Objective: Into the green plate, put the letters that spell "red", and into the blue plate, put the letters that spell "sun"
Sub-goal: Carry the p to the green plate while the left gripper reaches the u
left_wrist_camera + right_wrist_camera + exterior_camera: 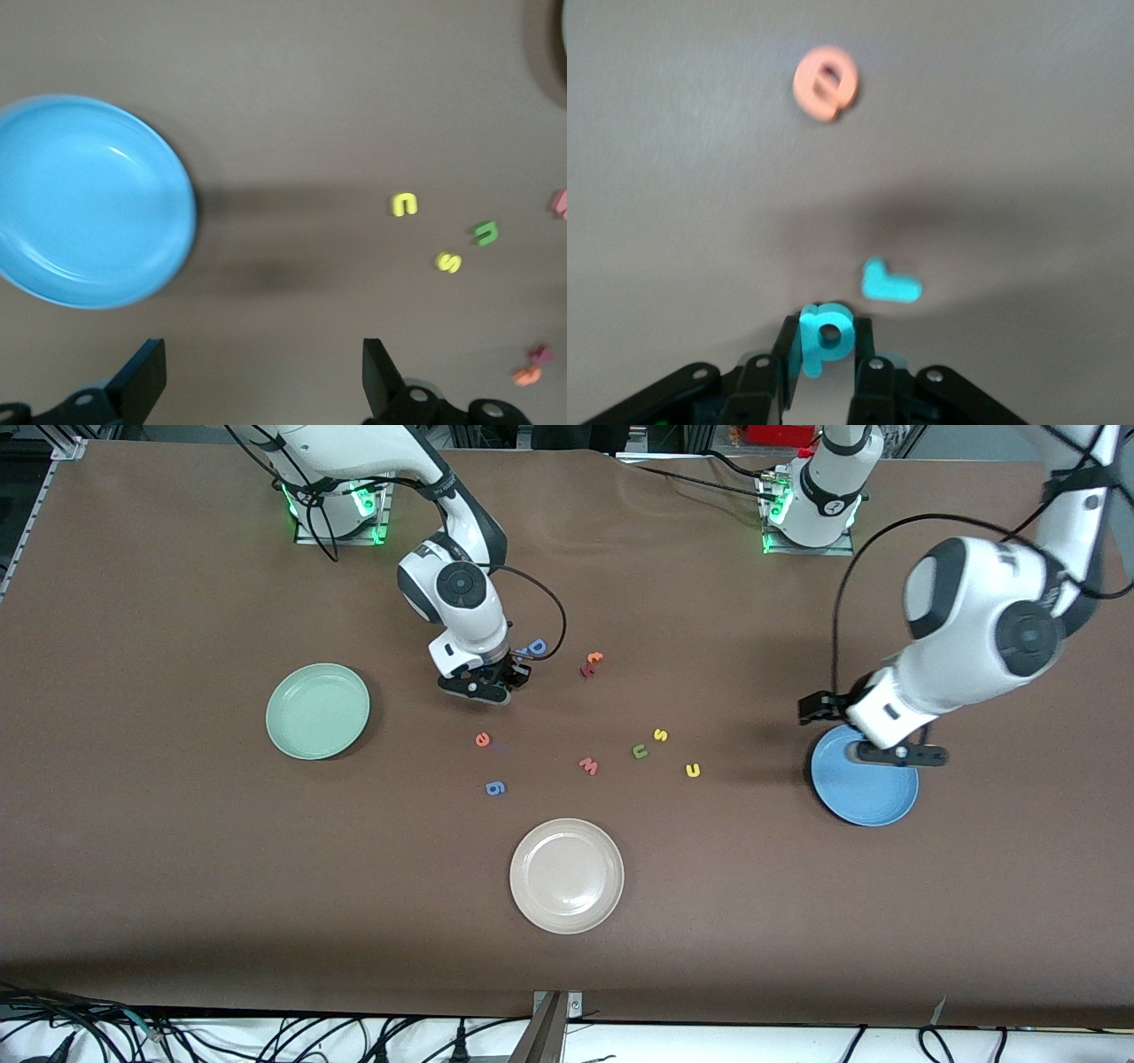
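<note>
My right gripper (826, 329) is shut on the teal "d" (827, 341), low over the table beside the teal "r" (890, 285). The orange "e" (482, 739) (826, 81) lies a little nearer the front camera. The green plate (317, 710) sits toward the right arm's end of the table. My left gripper (263, 359) hangs open and empty over the rim of the blue plate (864, 788) (89, 199). The yellow "s" (660, 734) (449, 262), green "u" (640, 751) (486, 232) and yellow "n" (693, 770) (404, 204) lie mid-table.
A cream-white plate (567, 875) sits nearest the front camera. A blue "g" (495, 787) and pink "w" (587, 765) lie among the letters. A blue capital "D" (536, 646), an orange "t" (594, 658) and a red letter (586, 671) lie beside the right gripper.
</note>
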`<state>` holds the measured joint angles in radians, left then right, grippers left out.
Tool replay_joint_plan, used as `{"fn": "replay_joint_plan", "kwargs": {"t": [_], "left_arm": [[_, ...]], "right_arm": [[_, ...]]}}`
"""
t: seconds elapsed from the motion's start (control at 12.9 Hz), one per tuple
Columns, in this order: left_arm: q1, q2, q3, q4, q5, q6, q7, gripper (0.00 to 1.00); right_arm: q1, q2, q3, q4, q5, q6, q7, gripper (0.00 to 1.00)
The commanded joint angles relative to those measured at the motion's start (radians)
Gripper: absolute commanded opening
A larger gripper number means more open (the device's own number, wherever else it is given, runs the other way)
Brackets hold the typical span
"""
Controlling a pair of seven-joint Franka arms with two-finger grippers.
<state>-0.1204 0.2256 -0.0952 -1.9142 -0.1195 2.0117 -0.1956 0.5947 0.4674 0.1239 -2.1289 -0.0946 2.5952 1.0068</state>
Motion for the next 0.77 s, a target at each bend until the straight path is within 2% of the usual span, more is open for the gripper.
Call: {"fn": "replay_joint_plan", "kwargs": {"t": [0.0,0.31,0.46,0.7], "left_arm": [[-0.086,0.05,0.008,0.014,0.068,0.053,-0.163,0.98],[-0.205,0.179,0.011,0.029,0.147,0.208,-0.388,0.98],[-0.232,0.216,0.011,0.029,0.204,0.237,-0.419,0.98],[-0.265,0.261,0.049,0.029,0.207,0.286,-0.47,0.97]], "right_arm": [[0.002,-0.094,-0.065,-0.003,-0.01,-0.125,-0.153,0.06],[-0.003,-0.168,-0.188,-0.006,-0.01,-0.26,-0.446,0.06],[-0.004,-0.173,-0.278,-0.013,-0.004,-0.277,-0.618,0.06],[-0.007,-0.173,-0.403,-0.058,0.001,-0.273,-0.834,0.06]]}}
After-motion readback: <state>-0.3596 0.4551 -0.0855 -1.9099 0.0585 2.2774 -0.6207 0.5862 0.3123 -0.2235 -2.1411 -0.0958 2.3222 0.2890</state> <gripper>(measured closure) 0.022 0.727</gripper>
